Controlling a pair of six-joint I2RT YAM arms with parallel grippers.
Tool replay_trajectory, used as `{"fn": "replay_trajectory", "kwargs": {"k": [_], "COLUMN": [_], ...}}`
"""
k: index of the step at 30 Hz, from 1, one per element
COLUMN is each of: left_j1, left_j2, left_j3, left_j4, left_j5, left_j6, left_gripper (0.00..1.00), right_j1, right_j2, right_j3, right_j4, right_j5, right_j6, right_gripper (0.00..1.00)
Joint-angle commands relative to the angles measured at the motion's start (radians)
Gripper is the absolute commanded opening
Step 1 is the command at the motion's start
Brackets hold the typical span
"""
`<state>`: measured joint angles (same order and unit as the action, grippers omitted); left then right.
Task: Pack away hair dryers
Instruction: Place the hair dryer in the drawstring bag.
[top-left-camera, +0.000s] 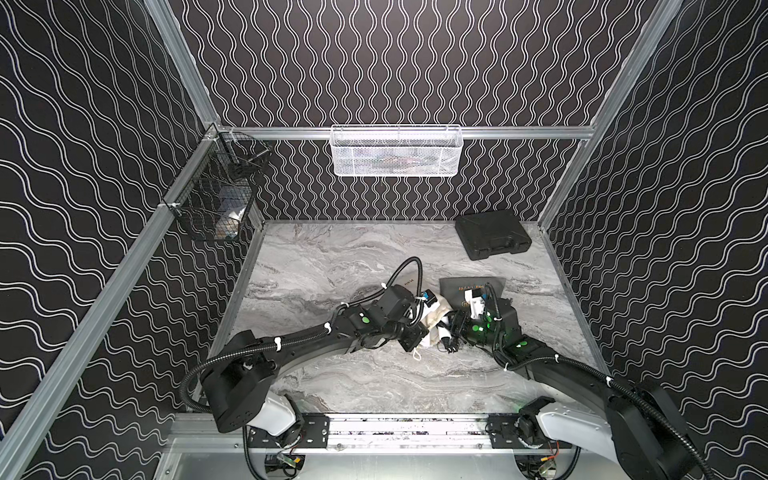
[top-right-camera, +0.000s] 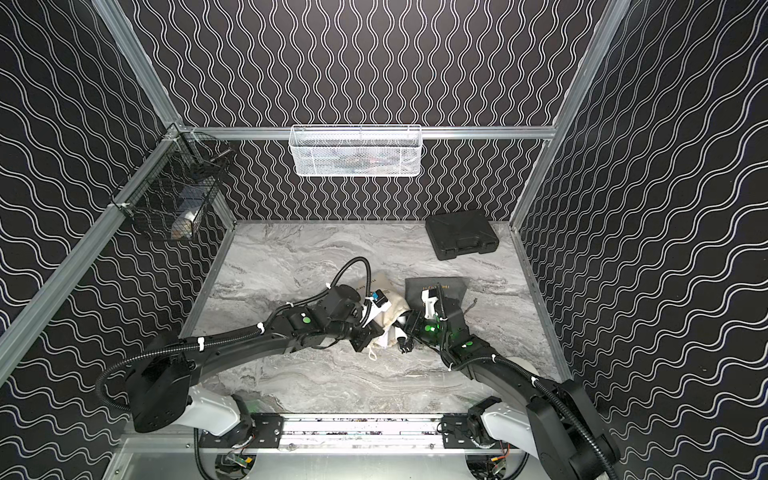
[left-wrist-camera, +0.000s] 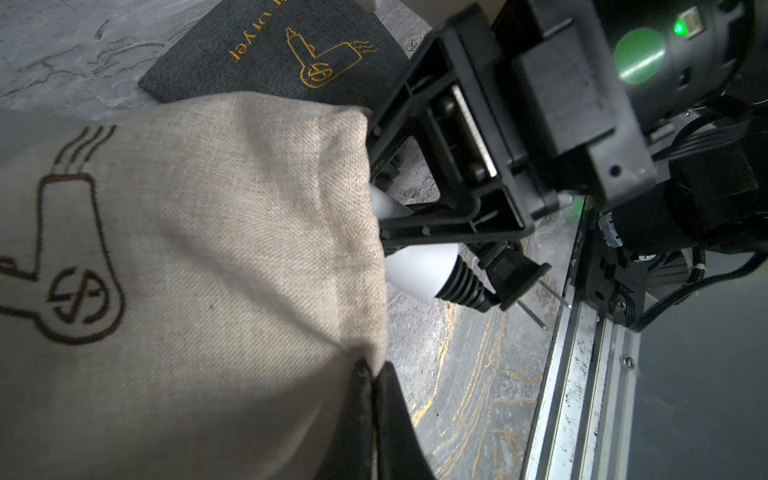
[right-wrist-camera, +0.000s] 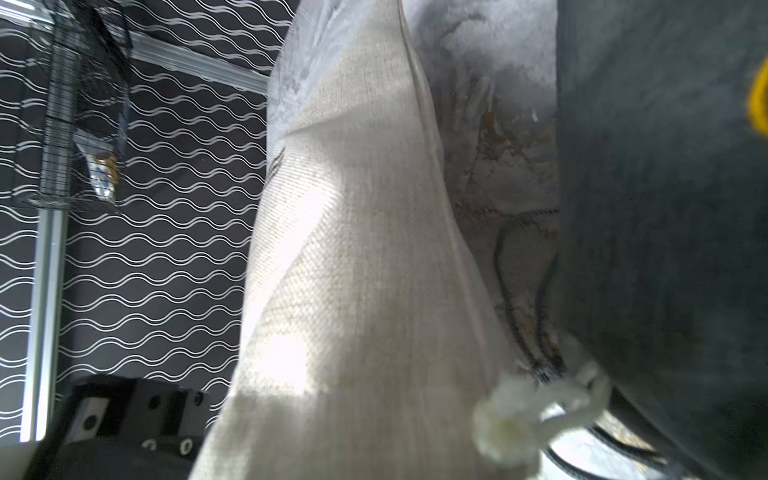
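Observation:
A beige cloth pouch printed with a dryer drawing lies mid-table. My left gripper is shut on a corner of its mouth. The white hair dryer is mostly inside the pouch. Only its handle end, black cord sleeve and plug stick out. My right gripper reaches into the mouth, its fingers closed around the white handle. In the right wrist view cloth hides those fingers. A grey pouch lies flat behind.
A shut black hard case lies at the back right. On the back wall hangs a white mesh basket, on the left wall a black wire basket. The pouch's white drawstring knot dangles mid-table, well back from the metal front rail.

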<state>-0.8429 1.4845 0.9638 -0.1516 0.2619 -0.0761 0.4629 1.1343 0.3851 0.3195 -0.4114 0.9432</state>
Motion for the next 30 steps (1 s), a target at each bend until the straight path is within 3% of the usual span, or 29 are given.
{"fn": "replay_trajectory", "kwargs": {"k": [1, 13, 18, 23, 30], "left_j1": [-0.001, 0.0, -0.001, 0.0, -0.001], "left_j2": [0.01, 0.01, 0.021, 0.019, 0.026], "left_j3": [0.021, 0.048, 0.05, 0.047, 0.052], "left_j4": [-0.001, 0.063, 0.082, 0.102, 0.12], "left_j5": [0.046, 0.122, 0.157, 0.161, 0.179], "left_j6": [-0.004, -0.117, -0.147, -0.173, -0.195], "left_gripper": [0.0, 0.0, 0.0, 0.0, 0.0], "right_j1": [-0.001, -0.002, -0.002, -0.001, -0.003], "right_j2": [-0.012, 0.026, 0.045, 0.109, 0.118], "right_j3": [0.003, 0.052, 0.052, 0.059, 0.056], "right_j4": [0.103, 0.023, 0.088, 0.22, 0.23], "right_j5": [0.012, 0.044, 0.029, -0.079, -0.033], "right_j6": [0.031, -0.082, -0.06, -0.04, -0.019], "right_gripper": [0.07, 0.07, 0.06, 0.06, 0.04]}}
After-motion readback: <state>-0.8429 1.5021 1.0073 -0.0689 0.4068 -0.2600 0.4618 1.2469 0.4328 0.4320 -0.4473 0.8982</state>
